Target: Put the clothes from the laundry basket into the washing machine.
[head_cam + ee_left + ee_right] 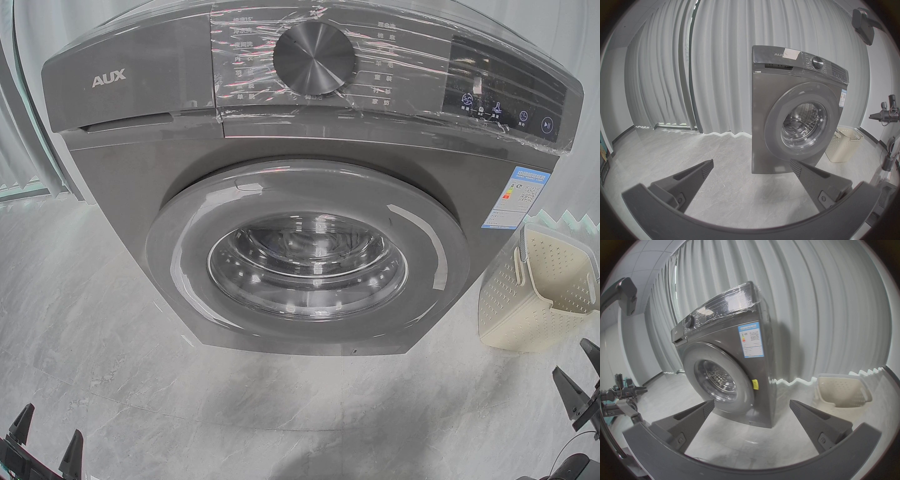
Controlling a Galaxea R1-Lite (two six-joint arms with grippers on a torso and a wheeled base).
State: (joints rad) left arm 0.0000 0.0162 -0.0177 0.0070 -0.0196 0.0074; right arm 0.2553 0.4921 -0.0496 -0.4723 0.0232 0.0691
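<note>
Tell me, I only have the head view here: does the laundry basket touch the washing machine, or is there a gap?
Observer: A gap. In the right wrist view the laundry basket stands apart from the side of the washing machine, with bare floor between them.
Operator: Any clothes inside it?
Observer: None that I can see. That view looks down into it, and its perforated inner wall shows bare.
Operator: Anything on the door I'm missing?
Observer: A small yellow sticker sits at the rim of the door, on the basket's side.
</note>
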